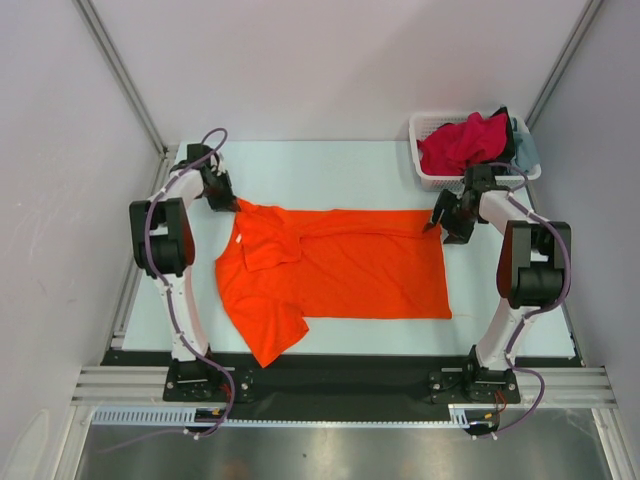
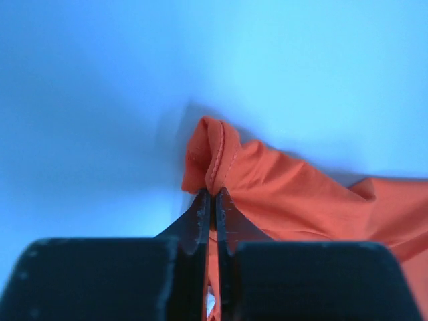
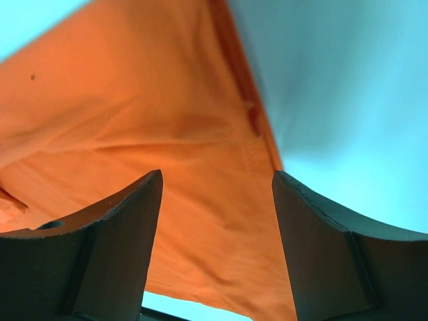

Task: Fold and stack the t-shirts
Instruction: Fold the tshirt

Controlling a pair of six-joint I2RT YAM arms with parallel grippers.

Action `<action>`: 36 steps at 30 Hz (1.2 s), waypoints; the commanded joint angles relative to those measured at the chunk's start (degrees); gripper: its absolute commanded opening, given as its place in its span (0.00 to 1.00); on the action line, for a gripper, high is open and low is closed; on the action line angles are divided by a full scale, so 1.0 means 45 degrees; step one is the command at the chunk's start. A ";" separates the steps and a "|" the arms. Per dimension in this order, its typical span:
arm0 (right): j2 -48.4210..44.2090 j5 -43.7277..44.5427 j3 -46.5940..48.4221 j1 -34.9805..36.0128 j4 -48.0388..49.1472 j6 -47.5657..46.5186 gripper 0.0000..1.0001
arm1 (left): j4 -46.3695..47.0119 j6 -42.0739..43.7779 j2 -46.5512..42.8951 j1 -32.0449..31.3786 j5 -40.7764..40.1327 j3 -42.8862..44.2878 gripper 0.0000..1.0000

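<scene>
A bright orange t-shirt (image 1: 340, 265) lies spread flat on the table, its left side partly folded over. My left gripper (image 1: 232, 205) is at the shirt's far left corner, shut on a bunched hem of the orange cloth (image 2: 221, 150); in the left wrist view the jaws (image 2: 214, 194) pinch the fabric between them. Over the shirt's far right corner my right gripper (image 1: 437, 225) stands open. In the right wrist view its fingers (image 3: 217, 175) straddle the orange cloth (image 3: 134, 100) without closing on it. More t-shirts, a crimson-pink one (image 1: 462, 142) and a grey-blue one (image 1: 525, 150), sit in the basket.
A white mesh basket (image 1: 430, 178) stands at the back right, just behind the right gripper. Bare pale table (image 1: 330, 165) runs behind the shirt. A dark strip (image 1: 350, 370) lines the near edge by the arm bases.
</scene>
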 commanded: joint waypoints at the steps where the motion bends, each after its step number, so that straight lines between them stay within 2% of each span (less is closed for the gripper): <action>1: 0.0390 0.0259 0.0945 -0.0214 -0.0021 -0.0143 0.72 | 0.0713 -0.0301 -0.0033 0.0489 0.0398 0.0280 0.00; 7: 0.1366 0.0259 0.1669 -0.0390 -0.0061 -0.0064 0.63 | 0.2664 -0.1220 -0.0756 0.1252 0.0182 -0.0443 0.00; 13: 0.2285 0.0181 0.2411 -0.0390 -0.0119 0.0033 0.57 | 0.2686 -0.1571 -0.0268 0.1292 0.0747 -0.0131 0.00; 14: 0.2324 0.0142 0.2489 -0.0390 -0.0080 0.0033 0.57 | 0.2725 -0.1572 -0.0307 0.1292 0.0709 -0.0286 0.03; 16: 0.2383 0.0005 0.2607 -0.0371 -0.0002 0.0092 0.57 | 0.2610 -0.1591 -0.0482 0.1292 0.0553 -0.0384 0.14; 17: 0.2383 -0.0072 0.2646 -0.0351 0.0076 0.0092 0.57 | 0.2570 -0.1572 -0.0580 0.1292 0.0359 -0.0443 0.27; 19: 0.2325 -0.0170 0.2666 -0.0274 0.0193 0.0053 0.58 | 0.2298 -0.1514 -0.1048 0.1292 0.0007 -0.0502 0.40; 20: 0.2305 -0.0209 0.2647 -0.0254 0.0271 0.0053 0.59 | 0.2219 -0.1513 -0.1262 0.1272 -0.0246 -0.0657 0.53; 22: 0.2150 -0.0229 0.2569 -0.0137 0.0253 0.0072 0.59 | 0.1830 -0.1455 -0.2121 0.1156 -0.1455 -0.0833 0.67; 23: 0.2110 -0.0191 0.2530 -0.0098 0.0252 0.0014 0.59 | 0.1673 -0.1435 -0.2491 0.1058 -0.1827 -0.1047 0.71; 27: 0.1778 -0.0131 0.2023 0.0020 0.0505 -0.0045 0.58 | 0.1612 -0.1357 -0.4230 0.0182 -0.2670 -0.2217 0.71; 30: 0.1875 -0.0443 0.1846 0.0078 0.0623 0.0033 0.54 | 0.2139 -0.1415 -0.5772 -0.0502 -0.2359 -0.3838 0.68; 36: 0.2031 -0.0347 0.1631 0.0176 0.0741 0.0169 0.36 | 0.2353 -0.1845 -0.7864 -0.2200 -0.1343 -0.6807 0.62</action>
